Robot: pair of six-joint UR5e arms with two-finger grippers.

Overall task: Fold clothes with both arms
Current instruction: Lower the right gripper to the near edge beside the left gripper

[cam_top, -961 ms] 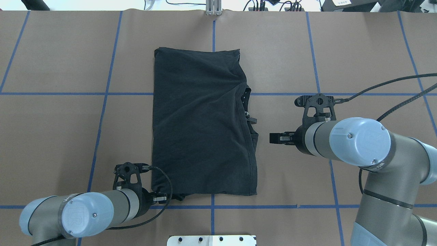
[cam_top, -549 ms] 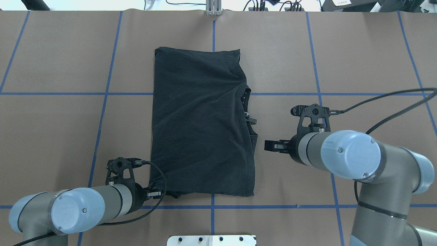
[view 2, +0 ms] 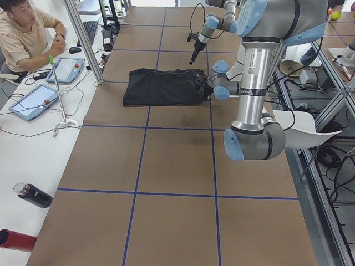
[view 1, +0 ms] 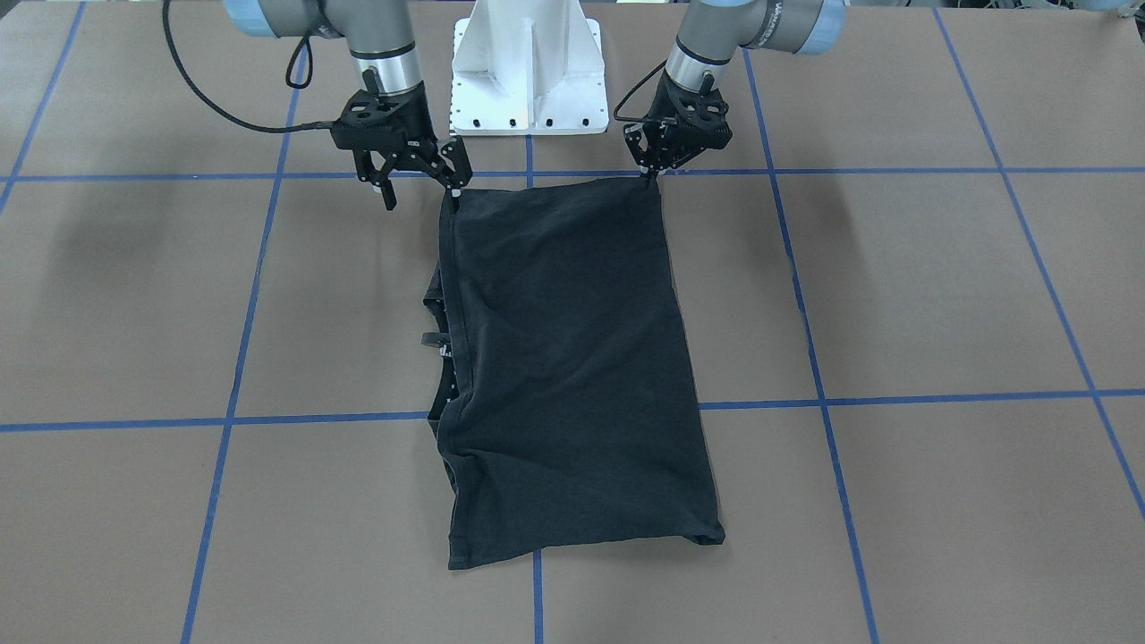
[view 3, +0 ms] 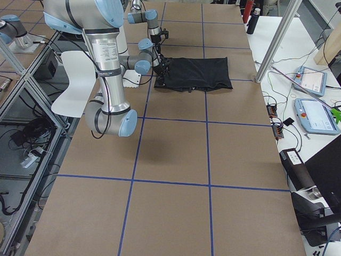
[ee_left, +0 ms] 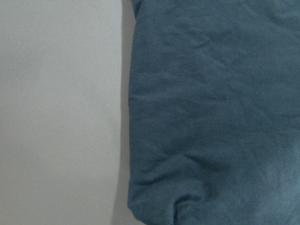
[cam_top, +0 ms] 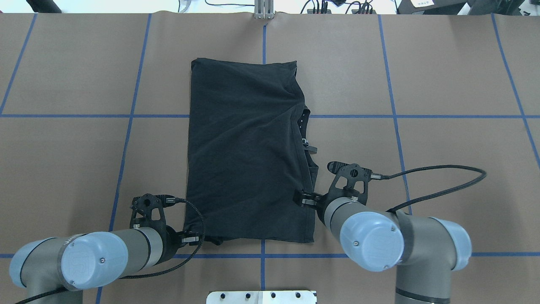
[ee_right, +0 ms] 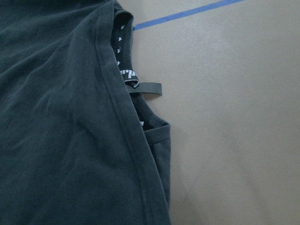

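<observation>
The right gripper [view 1: 422,199] has swung in from the side to the near right corner of the black short-sleeved T-shirt [cam_top: 249,147]. The shirt lies folded in a long strip in the middle of the brown table with blue tape lines [cam_top: 63,169], and the jaws there are wide apart. The left gripper [view 1: 648,179] has barely moved, and its jaws look pinched together on the near left corner, so I think lifting that end comes soon.
</observation>
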